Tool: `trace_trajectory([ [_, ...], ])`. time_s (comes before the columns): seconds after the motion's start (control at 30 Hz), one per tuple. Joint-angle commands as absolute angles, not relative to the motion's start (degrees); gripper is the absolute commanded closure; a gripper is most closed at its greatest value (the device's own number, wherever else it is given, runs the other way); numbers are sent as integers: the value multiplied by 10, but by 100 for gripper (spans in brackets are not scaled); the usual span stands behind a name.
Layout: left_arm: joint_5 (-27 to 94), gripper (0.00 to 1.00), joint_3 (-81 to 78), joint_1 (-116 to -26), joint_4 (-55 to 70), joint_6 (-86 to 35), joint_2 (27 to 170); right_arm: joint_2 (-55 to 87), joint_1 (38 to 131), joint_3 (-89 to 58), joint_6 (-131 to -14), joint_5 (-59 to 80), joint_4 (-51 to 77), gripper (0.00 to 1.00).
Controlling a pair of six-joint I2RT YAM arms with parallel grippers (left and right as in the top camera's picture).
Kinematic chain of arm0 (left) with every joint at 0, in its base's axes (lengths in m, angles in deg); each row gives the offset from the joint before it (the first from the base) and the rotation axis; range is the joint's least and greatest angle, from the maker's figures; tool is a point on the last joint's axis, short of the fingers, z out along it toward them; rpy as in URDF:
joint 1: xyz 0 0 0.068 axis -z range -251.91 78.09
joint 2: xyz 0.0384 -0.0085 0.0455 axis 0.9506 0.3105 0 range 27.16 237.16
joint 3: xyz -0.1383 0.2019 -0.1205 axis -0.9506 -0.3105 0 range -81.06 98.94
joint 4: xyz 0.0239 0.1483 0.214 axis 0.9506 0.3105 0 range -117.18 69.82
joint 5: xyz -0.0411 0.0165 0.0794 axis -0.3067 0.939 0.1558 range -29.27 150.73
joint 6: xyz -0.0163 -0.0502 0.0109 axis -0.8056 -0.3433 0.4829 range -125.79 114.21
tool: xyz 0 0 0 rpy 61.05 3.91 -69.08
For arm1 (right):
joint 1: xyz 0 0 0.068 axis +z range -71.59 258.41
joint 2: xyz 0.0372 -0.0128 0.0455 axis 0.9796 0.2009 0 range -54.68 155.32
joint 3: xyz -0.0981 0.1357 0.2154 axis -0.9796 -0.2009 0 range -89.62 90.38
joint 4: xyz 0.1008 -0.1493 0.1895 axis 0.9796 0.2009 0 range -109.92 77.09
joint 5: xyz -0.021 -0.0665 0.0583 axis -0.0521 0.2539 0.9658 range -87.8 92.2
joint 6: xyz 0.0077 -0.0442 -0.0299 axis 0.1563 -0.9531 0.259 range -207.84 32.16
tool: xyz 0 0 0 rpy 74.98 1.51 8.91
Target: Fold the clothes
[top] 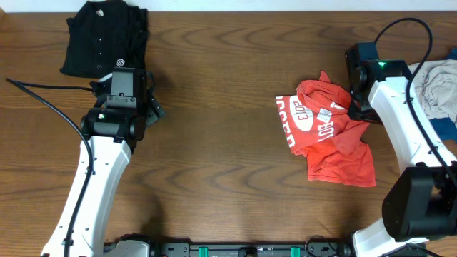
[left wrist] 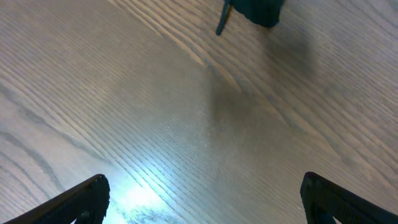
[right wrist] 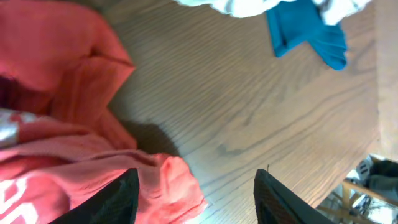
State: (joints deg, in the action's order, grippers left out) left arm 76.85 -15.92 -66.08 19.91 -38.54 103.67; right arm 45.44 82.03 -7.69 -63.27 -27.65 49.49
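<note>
Two white-shelled arms with black joints stand at a wooden table [top: 228, 143]. The left arm [top: 100, 178], on the table's left side, trails a thin black cable [top: 43, 86]. The right arm [top: 407, 135], on the table's right side, shows a green light [top: 383, 66] and a looping black cable [top: 407, 25]. The left gripper [left wrist: 208, 208] and right gripper [right wrist: 196, 193] have black wedge-shaped fingers.

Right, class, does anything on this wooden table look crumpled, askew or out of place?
The red-orange T-shirt with white lettering lies bunched and twisted, its print creased out of line. Pale grey garments sit heaped at the right edge of the wooden table.
</note>
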Motion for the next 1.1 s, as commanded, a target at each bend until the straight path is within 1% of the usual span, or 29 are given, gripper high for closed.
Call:
trace_trajectory([
  [0.0, 757, 2, -169, -663, 197, -376, 1039, 440, 848, -44, -718, -199, 488, 43],
  [0.07, 757, 2, -169, -663, 194, -376, 1039, 432, 874, -29, -766, -164, 478, 43],
  [0.17, 757, 2, -169, -663, 188, -376, 1039, 428, 925, -20, -884, -88, 445, 40],
  [0.23, 757, 2, -169, -663, 185, -376, 1039, 432, 955, -22, -914, -84, 430, 39],
  [0.37, 757, 2, -169, -663, 184, -376, 1039, 466, 996, -27, -917, -146, 418, 39],
  [0.53, 757, 2, -169, -663, 187, -376, 1039, 533, 1000, -27, -895, -229, 416, 39],
  [0.77, 757, 2, -169, -663, 188, -376, 1039, 579, 996, -27, -896, -233, 412, 39],
  [1.07, 757, 2, -169, -663, 188, -376, 1039, 589, 985, -27, -896, -260, 404, 39],
])
